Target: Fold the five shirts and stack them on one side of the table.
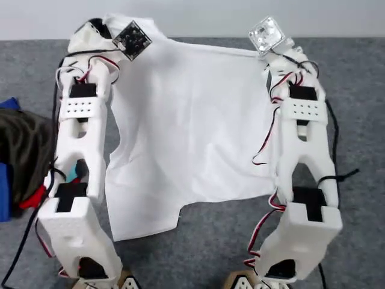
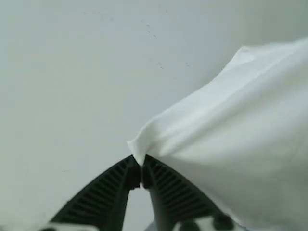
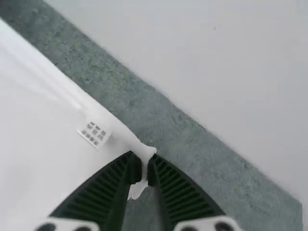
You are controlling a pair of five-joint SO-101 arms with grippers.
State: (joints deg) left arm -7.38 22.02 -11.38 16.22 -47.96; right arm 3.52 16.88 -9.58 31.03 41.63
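high view: looks down on a white shirt point(image 1: 192, 132) spread over the grey counter point(image 1: 228, 241) between the arms. fingers of left gripper point(image 2: 140, 169) and right gripper point(image 3: 140, 167) clamped on its far corners. likely handles soft, light, floppy; best taken at corners. partly hidden under the left arm point(image 1: 81, 138); dark clothes pile point(image 1: 21, 150) cut off at the edge.

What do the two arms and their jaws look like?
The left arm and the right arm have white, blocky shells, with loose red, black and white cables along them. The jaws are black and ribbed.
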